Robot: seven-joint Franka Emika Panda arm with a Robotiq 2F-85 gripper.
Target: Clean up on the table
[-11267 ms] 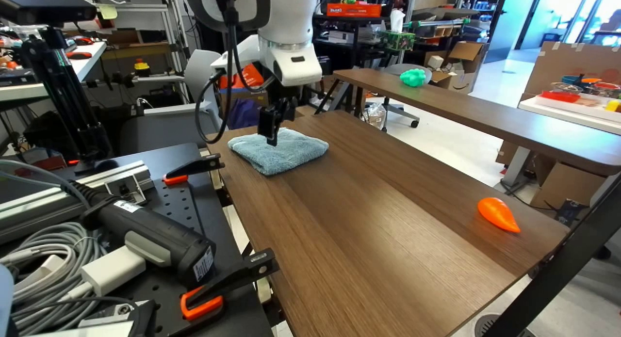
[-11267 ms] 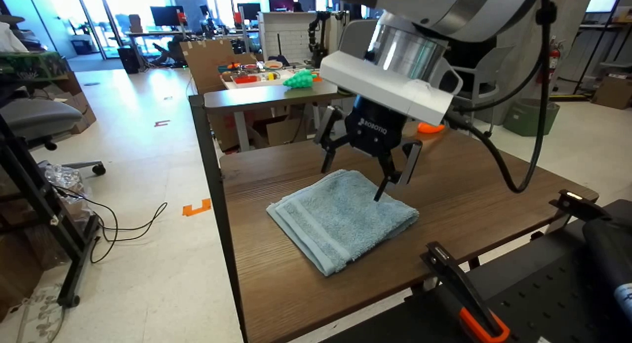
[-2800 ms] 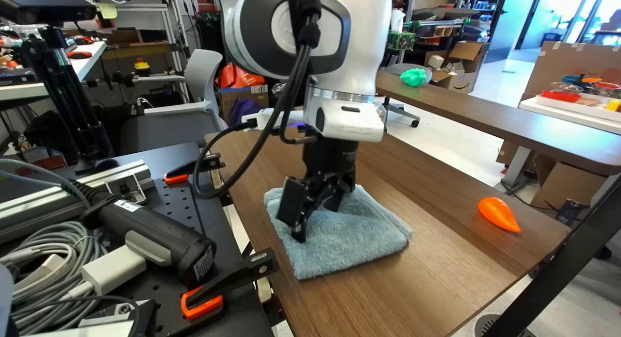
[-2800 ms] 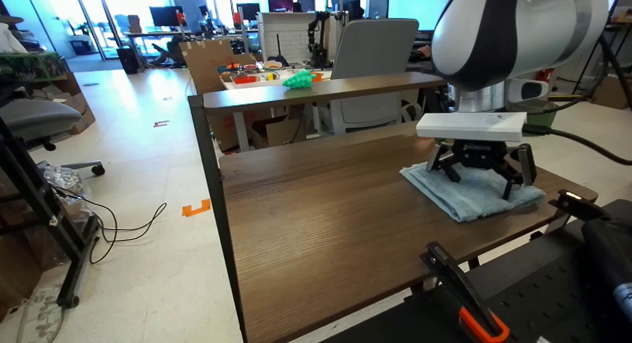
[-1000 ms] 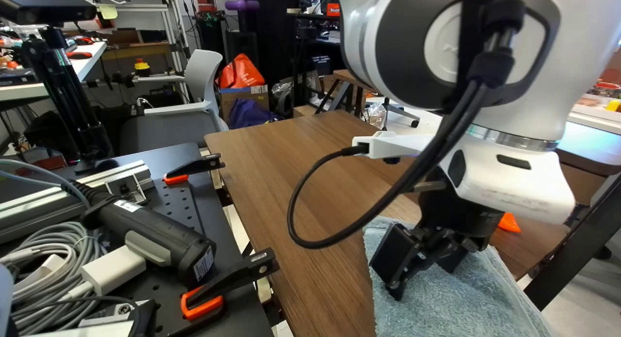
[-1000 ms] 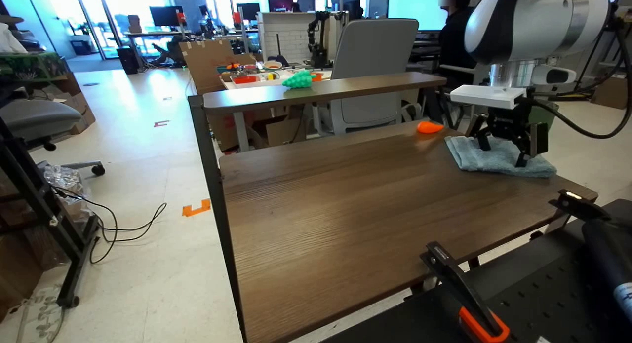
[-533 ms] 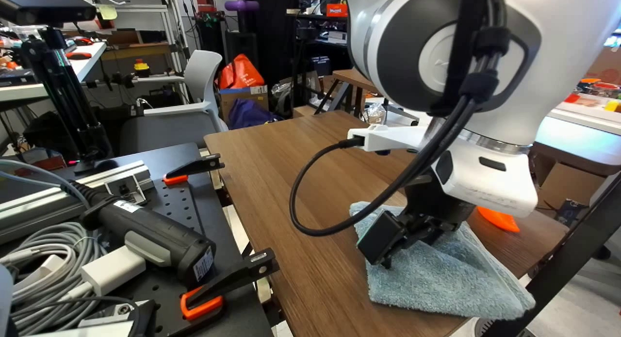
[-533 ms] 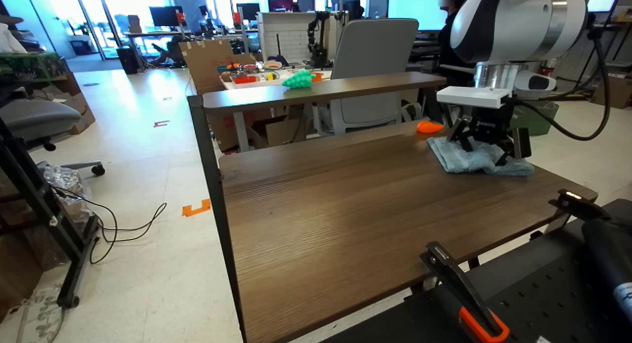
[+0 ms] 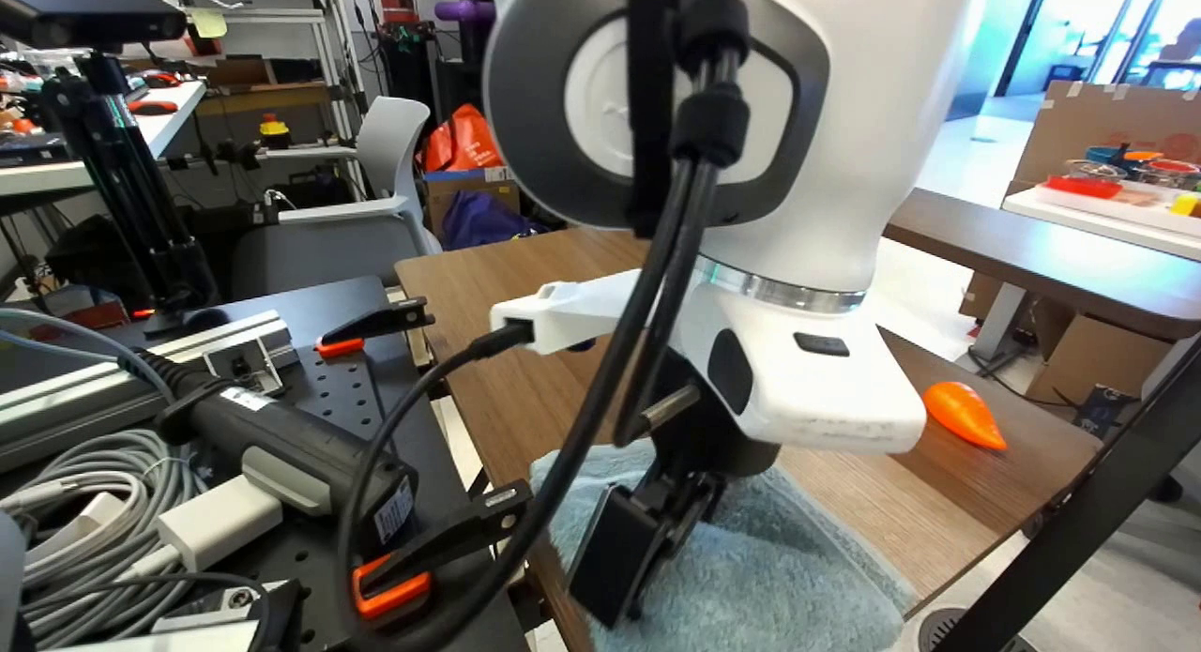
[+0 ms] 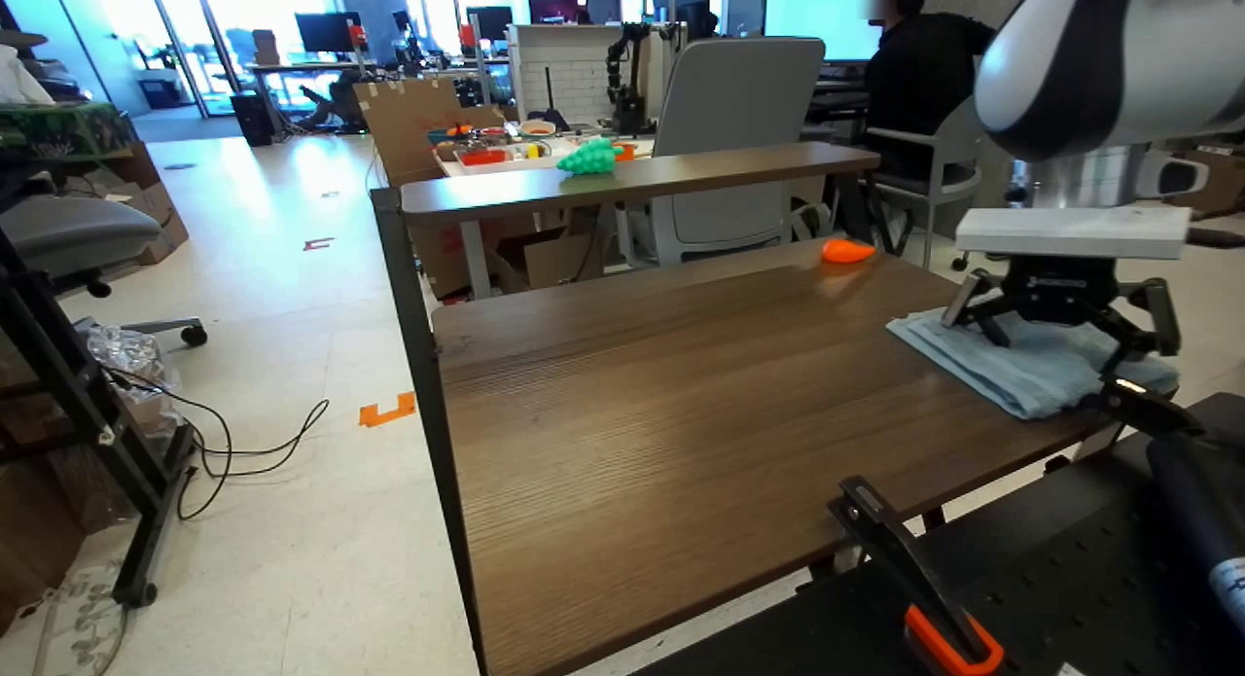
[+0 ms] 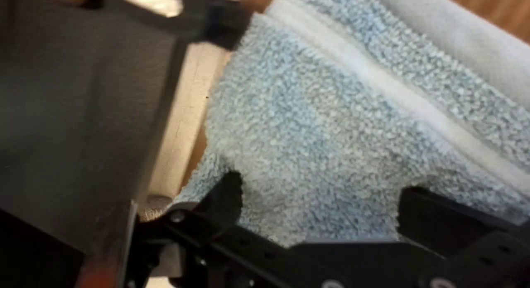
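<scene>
The table (image 9: 507, 291) has a dark brown wood-grain top and also shows in an exterior view (image 10: 671, 404). A folded light-blue towel (image 9: 760, 586) lies on it near the edge by the black workbench; the towel also shows in an exterior view (image 10: 1007, 374) and fills the wrist view (image 11: 290, 114). My gripper (image 10: 1055, 350) points down onto the towel with its fingers wide apart. In the wrist view the fingertips (image 11: 321, 188) press into the towel, with its cloth between them. An orange teardrop-shaped object (image 9: 965, 415) lies on the table, apart from the towel, also in an exterior view (image 10: 846, 251).
The black workbench (image 9: 347, 399) with cables and orange clamps (image 9: 394, 591) borders the table. A clamp (image 10: 1148, 406) stands close to the towel. A longer brown table (image 10: 661, 175) bears a green object (image 10: 588, 157). A dark post (image 10: 418, 365) stands at the table's end.
Over the longer span, my gripper came down onto the towel and slid it along the table. In the last half second, gripper and towel moved toward the workbench edge. The orange object stayed put.
</scene>
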